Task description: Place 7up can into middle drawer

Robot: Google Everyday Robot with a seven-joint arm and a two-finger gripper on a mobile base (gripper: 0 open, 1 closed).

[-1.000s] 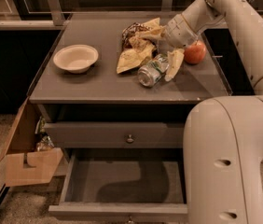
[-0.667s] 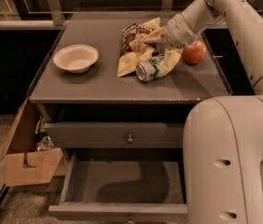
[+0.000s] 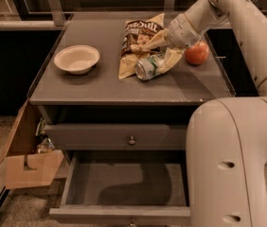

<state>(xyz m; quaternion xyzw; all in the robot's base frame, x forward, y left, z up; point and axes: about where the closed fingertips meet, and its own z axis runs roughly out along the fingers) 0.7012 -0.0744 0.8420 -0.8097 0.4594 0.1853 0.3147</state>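
On cabinet top (image 3: 100,86): 7up can (image 3: 147,66) sideways between fingers (image 3: 173,58), spread apart.

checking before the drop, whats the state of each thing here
gripper: open, straddling the can on the tabletop
7up can: on its side, not lifted
middle drawer: pulled open, can not in it
upper drawer: shut
bowl: upright
snack bag: lying flat
cardboard box: flaps open
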